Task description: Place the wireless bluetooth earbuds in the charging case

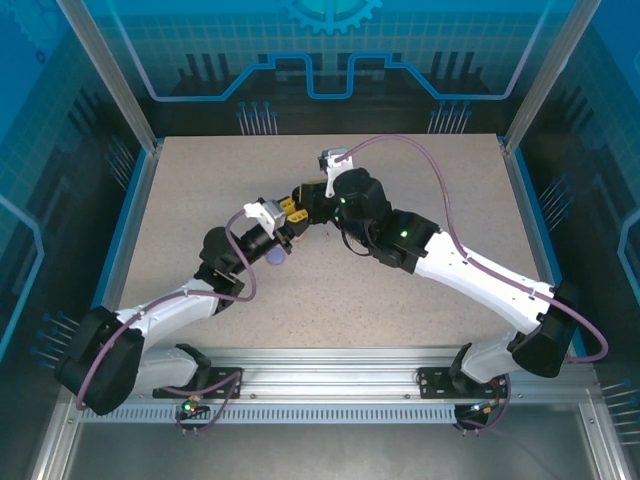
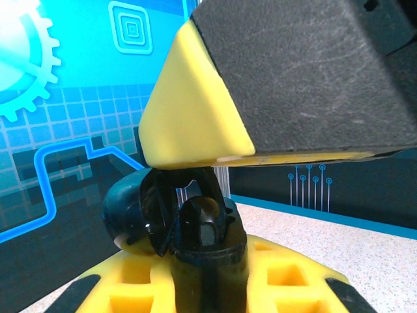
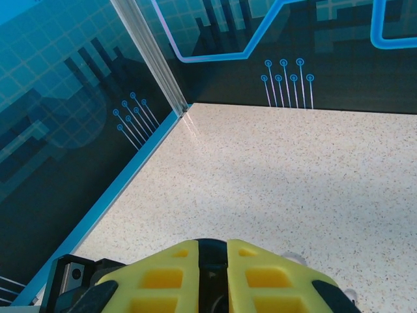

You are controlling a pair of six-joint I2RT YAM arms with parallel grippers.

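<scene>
table (image 1: 400, 300): speckled beige, matt, finely grained | black charging case (image 2: 127, 218): glossy, smooth plastic | jaws, both arms: yellow, matt plastic | base rail (image 1: 330, 385): brushed silver metal

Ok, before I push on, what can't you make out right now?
Right wrist view: the dark sliver between the fingers of the right gripper is cut off by the bottom edge; unidentifiable.
Left wrist view: the black glossy piece held by the left gripper is blurred, its top covered by the other gripper's yellow pad.
Top view: the lavender item is half under the left arm, too small to name.
</scene>
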